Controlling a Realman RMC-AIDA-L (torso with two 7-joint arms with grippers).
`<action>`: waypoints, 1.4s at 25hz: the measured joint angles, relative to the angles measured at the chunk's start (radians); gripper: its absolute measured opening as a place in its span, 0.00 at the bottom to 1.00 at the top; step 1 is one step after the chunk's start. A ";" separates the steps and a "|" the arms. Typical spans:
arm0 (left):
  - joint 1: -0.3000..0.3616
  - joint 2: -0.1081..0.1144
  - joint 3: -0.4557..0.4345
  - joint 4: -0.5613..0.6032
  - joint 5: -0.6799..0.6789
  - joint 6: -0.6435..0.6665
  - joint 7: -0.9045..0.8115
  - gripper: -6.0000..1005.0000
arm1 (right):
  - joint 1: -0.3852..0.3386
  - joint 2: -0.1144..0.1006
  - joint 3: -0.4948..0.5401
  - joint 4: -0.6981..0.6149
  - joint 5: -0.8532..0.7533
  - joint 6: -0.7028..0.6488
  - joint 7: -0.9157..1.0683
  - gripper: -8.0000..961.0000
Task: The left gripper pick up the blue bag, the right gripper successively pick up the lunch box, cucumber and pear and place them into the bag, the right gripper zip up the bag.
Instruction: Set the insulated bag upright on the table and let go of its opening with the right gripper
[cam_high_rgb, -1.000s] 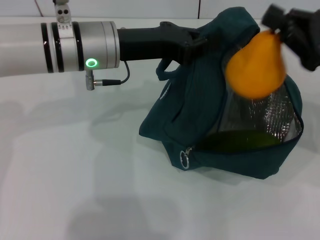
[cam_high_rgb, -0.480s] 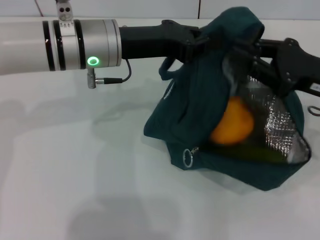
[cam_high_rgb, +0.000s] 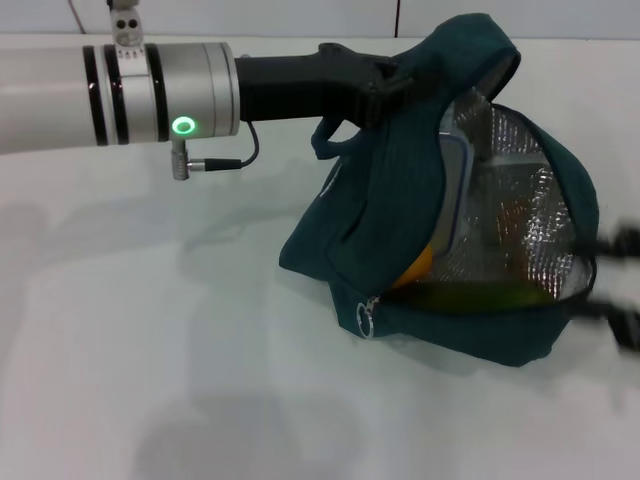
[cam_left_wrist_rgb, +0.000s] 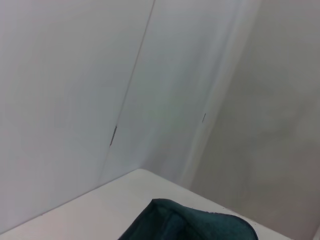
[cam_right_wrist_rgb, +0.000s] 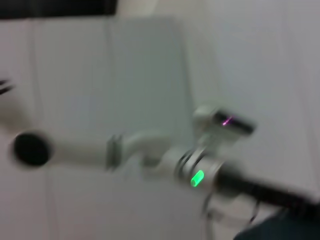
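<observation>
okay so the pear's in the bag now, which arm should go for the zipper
Right, I'd say. The left gripper is occupied holding up the blue bag, with the pear inside. The right gripper is beside the bag's open mouth, though the zipper ring hangs on the far side.

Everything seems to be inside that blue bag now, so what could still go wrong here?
The blue bag gapes sideways while the left end effector holds its top, so the pear near the lip might roll out. The zipper pull hangs low by the table, possibly awkward for the right end effector to catch.
</observation>
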 joint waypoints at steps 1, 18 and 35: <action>0.000 0.000 0.000 0.000 0.003 0.000 0.000 0.12 | -0.011 -0.011 0.010 0.002 -0.045 -0.021 0.000 0.50; -0.036 -0.001 0.028 0.000 0.030 0.002 -0.005 0.12 | 0.005 0.075 0.205 0.031 -0.393 0.153 0.014 0.46; -0.028 -0.003 0.028 0.000 0.025 0.004 -0.002 0.12 | 0.094 0.085 0.107 0.091 -0.437 0.223 0.043 0.38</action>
